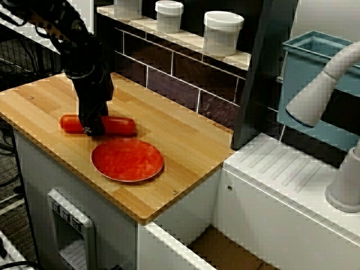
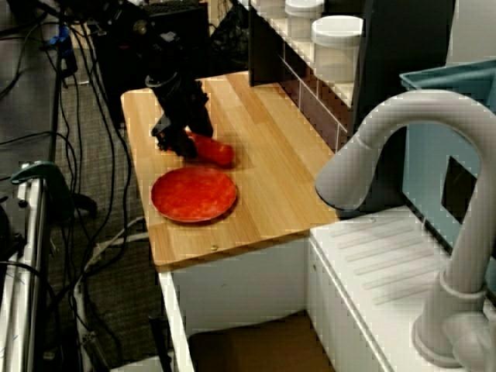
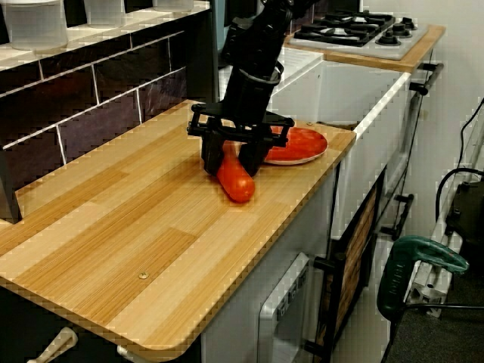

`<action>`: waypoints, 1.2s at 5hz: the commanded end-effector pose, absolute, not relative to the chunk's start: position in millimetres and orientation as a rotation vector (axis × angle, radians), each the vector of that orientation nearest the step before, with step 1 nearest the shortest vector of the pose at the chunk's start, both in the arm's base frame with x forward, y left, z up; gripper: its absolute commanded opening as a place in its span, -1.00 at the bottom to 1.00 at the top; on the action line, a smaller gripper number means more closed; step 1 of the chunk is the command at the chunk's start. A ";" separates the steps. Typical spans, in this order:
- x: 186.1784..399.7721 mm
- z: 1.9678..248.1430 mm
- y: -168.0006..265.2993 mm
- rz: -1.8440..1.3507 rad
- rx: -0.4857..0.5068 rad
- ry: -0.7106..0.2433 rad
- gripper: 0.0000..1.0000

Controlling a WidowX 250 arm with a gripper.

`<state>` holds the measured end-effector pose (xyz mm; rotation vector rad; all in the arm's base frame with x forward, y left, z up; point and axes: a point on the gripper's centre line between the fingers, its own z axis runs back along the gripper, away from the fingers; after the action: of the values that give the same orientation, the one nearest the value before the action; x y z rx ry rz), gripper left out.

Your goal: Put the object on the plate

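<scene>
The object, a glossy red sausage-shaped cylinder (image 1: pixel 118 126), lies on the wooden counter just behind the plate; it also shows in the other views (image 2: pixel 215 150) (image 3: pixel 236 181). The flat round red-orange plate (image 1: pixel 127 160) (image 2: pixel 194 195) (image 3: pixel 302 144) lies empty near the counter's front edge. My black gripper (image 1: pixel 93 128) (image 2: pixel 177 141) (image 3: pixel 233 159) is down over the middle of the object. One finger (image 3: pixel 212 155) stands on each side of it, pressed close against it. The object still rests on the counter.
White lidded jars (image 1: pixel 223 32) stand on a tiled shelf behind the counter. A sink with a grey faucet (image 1: pixel 323 84) is to the right, past the counter's edge (image 1: pixel 185 197). A stove (image 3: pixel 355 30) lies beyond the sink.
</scene>
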<state>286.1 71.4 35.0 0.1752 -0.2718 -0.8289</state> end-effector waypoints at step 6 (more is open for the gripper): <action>263.7 112.7 -5.3 -0.984 0.199 -0.445 -1.00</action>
<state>263.7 -7.5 106.4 0.1847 -0.4225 -0.9843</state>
